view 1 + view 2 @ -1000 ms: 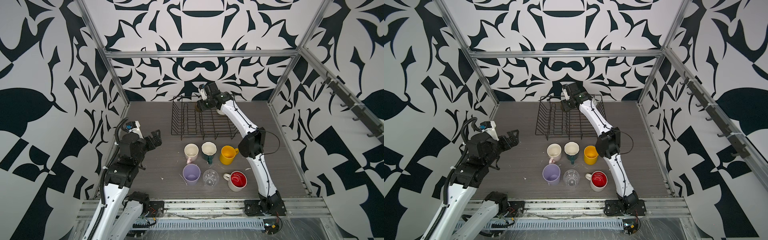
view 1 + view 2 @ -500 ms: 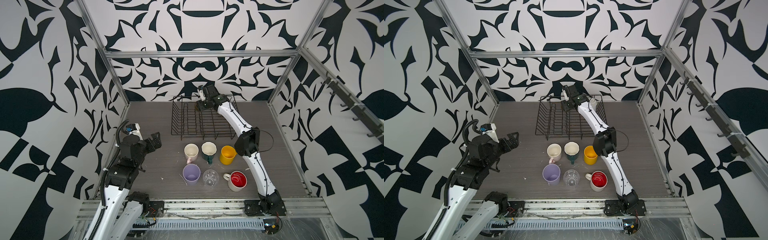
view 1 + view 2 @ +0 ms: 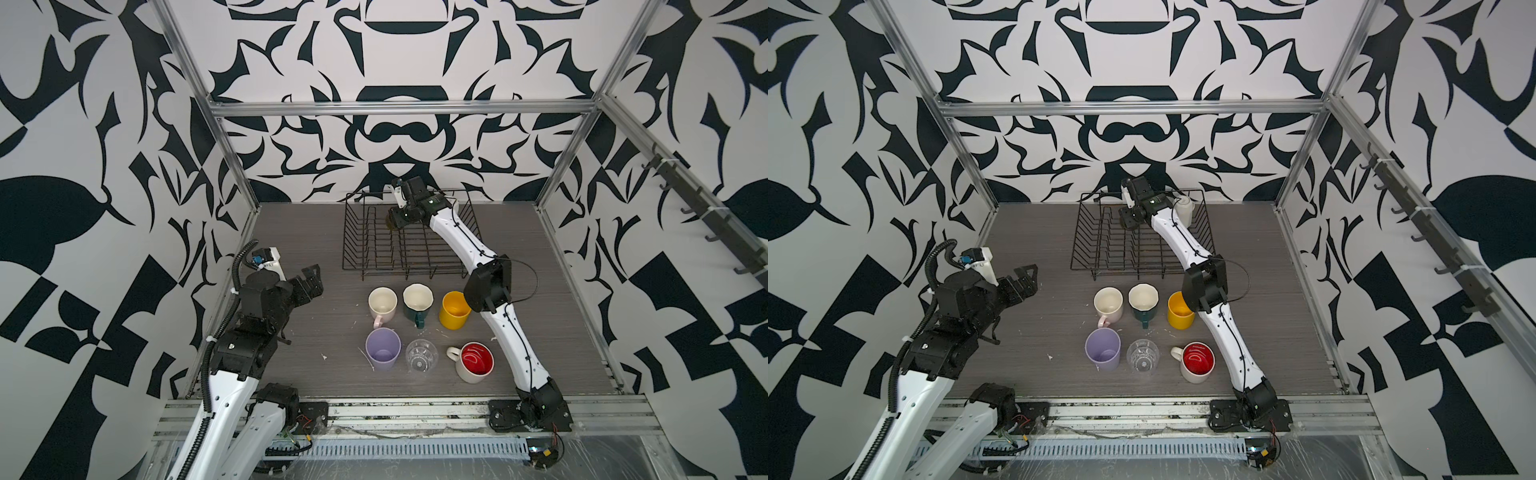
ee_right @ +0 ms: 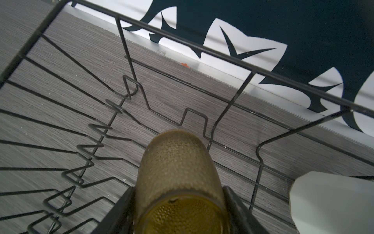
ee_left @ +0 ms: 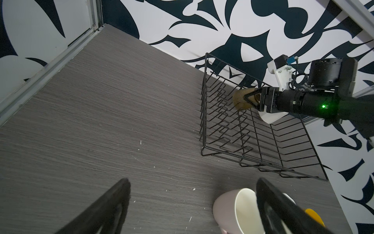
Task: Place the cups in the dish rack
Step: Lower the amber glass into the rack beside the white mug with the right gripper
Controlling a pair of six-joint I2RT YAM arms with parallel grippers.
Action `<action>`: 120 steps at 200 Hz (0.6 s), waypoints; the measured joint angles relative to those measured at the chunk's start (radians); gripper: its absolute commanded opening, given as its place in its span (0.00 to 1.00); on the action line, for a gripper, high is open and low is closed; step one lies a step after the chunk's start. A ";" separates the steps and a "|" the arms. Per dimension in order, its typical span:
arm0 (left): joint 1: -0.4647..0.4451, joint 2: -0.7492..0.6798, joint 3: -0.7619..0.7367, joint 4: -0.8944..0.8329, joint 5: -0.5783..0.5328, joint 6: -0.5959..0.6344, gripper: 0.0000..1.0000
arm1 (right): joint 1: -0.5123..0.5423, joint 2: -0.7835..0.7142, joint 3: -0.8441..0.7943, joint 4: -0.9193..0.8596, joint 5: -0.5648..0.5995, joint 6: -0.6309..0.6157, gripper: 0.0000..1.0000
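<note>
Fingers (image 5: 113,204) of the left gripper (image 3: 309,279) stand spread wide and hold nothing; it hovers above the counter (image 3: 299,232) at the left, well apart from the rack (image 3: 374,245).

Rack contents:
- Olive glass (image 4: 176,172), clamped near its mouth between the fingers of the right gripper (image 5: 251,99). It lies tilted, base pointing away from the gripper, over the dividers near the back rail. Contact with the wires cannot be determined.
- White mug (image 3: 1185,208), at the back right corner.

Counter, in front of the rack, all upright with mouths up:
- Far row: pink mug (image 3: 382,303), green mug (image 3: 417,301), yellow mug (image 3: 455,309), the last partly covered by the right arm.
- Near row: lilac tumbler (image 3: 382,349), clear glass (image 3: 422,353), red-lined mug (image 3: 476,361).
</note>
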 measured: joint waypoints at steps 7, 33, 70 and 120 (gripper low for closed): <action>0.000 0.000 0.000 -0.003 0.000 -0.001 0.99 | 0.000 0.000 0.000 0.000 -0.002 0.000 0.19; 0.000 0.000 0.000 -0.006 0.000 -0.002 0.99 | 0.000 0.000 0.000 0.000 -0.008 0.000 0.49; 0.000 0.000 0.000 -0.006 0.000 -0.006 0.99 | 0.000 0.000 0.001 -0.001 -0.012 0.000 0.64; 0.000 0.002 0.000 -0.013 0.000 -0.010 1.00 | 0.000 0.000 0.001 -0.001 -0.019 0.003 0.80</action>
